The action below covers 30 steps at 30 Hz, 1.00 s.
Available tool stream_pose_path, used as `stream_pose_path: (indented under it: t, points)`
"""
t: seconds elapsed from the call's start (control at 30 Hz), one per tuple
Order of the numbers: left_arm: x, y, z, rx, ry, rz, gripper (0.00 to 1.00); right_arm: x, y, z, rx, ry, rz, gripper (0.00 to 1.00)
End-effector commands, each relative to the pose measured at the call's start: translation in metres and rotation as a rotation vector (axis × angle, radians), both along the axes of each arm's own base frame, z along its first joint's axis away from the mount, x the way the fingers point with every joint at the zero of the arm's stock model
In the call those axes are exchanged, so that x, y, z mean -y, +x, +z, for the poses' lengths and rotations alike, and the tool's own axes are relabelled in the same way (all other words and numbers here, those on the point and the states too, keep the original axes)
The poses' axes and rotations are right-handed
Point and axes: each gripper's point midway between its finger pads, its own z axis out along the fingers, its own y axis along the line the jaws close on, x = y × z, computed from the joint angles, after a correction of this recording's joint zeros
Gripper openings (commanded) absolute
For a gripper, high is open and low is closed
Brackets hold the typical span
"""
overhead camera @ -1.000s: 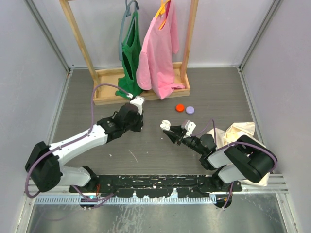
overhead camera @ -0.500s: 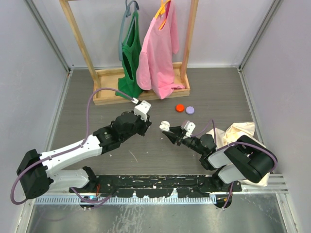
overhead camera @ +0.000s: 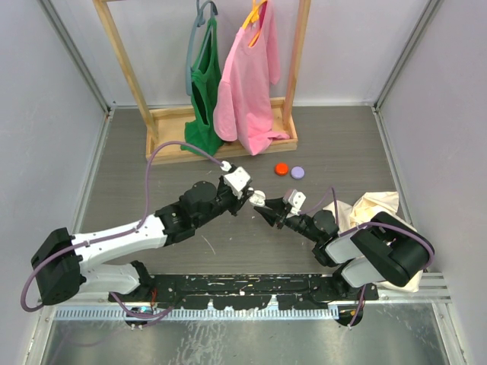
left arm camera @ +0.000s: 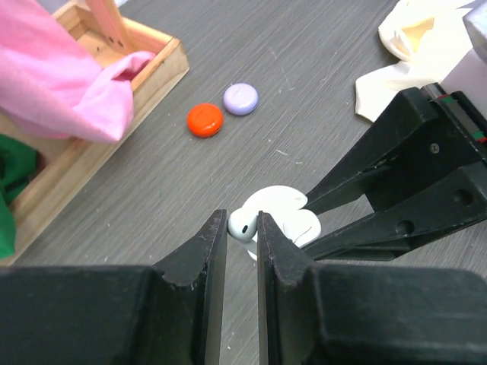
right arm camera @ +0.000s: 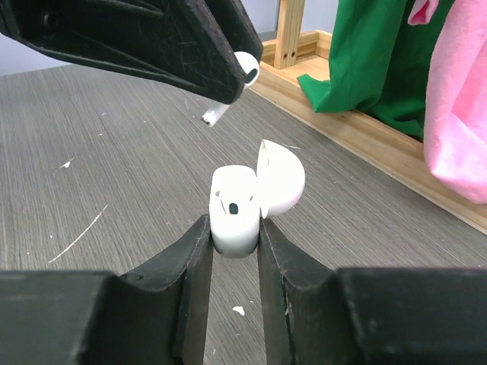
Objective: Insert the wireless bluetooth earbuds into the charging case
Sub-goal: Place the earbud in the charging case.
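The left fingers (left arm camera: pixel 217 228) are pressed in on a pale earbud (left arm camera: pixel 243 226), pinching its rounded head right at their tips, with its stem poking out below in the right wrist view. The right fingers (right arm camera: pixel 199 232) clamp the white charging case (right arm camera: pixel 234 204) by its two sides, holding it upright off the table (left arm camera: pixel 304 91) with its lid (right arm camera: pixel 283 179) hinged open and leaning away. One dark socket shows in the case's open top. The earbud hangs just above the case and a little to its far side, apart from it, so it is not yet seated. I cannot make out a second earbud. In the top view both sets of fingers meet near the middle of the table, tip to tip. Beyond them lie an orange disc (left arm camera: pixel 205 119) and a lavender disc (left arm camera: pixel 240 98), just beside each other. Farther back stands a wooden rack (left arm camera: pixel 156 72) with a pink garment (left arm camera: pixel 61 76) and a green garment (left arm camera: pixel 11 175) hanging on it. A cream cloth (left arm camera: pixel 411 46) lies crumpled by the right arm.
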Motion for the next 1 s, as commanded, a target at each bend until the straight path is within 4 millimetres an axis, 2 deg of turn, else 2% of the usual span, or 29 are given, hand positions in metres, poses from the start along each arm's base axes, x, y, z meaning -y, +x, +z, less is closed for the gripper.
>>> stream_pose_path:
  t: [0.0,0.23,0.83,0.9,0.97]
  points:
    - [0.016,0.002,0.027,0.127,-0.068,-0.057,0.19,-0.003,-0.003,0.039,0.115,0.091,0.019,0.01]
    - [0.025,0.0,0.017,0.146,-0.044,-0.088,0.19,-0.002,-0.004,0.04,0.114,0.098,0.02,0.01]
    - [0.025,-0.006,0.002,0.141,-0.029,-0.094,0.19,-0.002,-0.004,0.042,0.11,0.112,0.023,0.01]
    - [0.028,-0.005,-0.01,0.127,-0.005,-0.095,0.19,-0.001,-0.005,0.042,0.11,0.112,0.022,0.01]
    - [0.028,-0.004,-0.012,0.131,0.001,-0.089,0.19,-0.001,-0.005,0.043,0.111,0.114,0.023,0.01]
